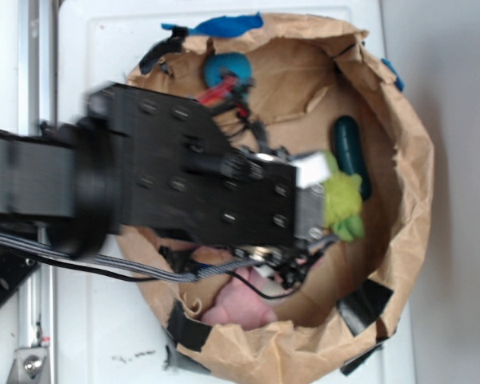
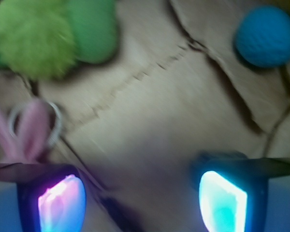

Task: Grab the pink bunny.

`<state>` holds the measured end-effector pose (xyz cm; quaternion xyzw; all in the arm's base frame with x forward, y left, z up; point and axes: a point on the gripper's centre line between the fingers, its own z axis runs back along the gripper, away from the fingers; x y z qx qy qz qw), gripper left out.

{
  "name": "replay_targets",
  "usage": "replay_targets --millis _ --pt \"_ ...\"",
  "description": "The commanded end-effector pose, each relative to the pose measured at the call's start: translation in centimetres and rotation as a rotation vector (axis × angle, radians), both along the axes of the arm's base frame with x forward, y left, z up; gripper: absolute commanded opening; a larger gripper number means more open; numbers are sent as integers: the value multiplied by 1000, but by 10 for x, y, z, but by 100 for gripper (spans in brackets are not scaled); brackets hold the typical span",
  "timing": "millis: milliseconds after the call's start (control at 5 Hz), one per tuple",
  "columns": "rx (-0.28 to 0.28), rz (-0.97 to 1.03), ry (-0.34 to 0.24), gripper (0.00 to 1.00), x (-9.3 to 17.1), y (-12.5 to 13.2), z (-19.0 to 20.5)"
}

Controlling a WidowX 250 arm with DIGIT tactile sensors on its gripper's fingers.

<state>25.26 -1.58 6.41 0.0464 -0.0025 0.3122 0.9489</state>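
Two fingers (image 2: 62,205) of the hand (image 2: 142,203) stood wide, empty. Best shift toward the pink bunny (image 2: 25,129), centring its ears before closing.

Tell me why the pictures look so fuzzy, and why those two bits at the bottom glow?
In the exterior view the black arm is smeared by motion blur, while the paper bag looks sharper. In the wrist view everything is soft: the pink bunny ears, green plush and blue ball. The fingertips glow with coloured light, one pinkish, one cyan.
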Motion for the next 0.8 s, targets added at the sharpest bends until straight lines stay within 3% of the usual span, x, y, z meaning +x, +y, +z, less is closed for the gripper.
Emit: replay_targets --millis 0,200,400,600 --pt "-67 -128 -138 100 -4 -36 40" --pt "-92 -122 -183 100 -3 -39 40" --pt "-97 -110 -189 100 3 -37 34" --pt "-134 -148 -140 100 16 -42 8"
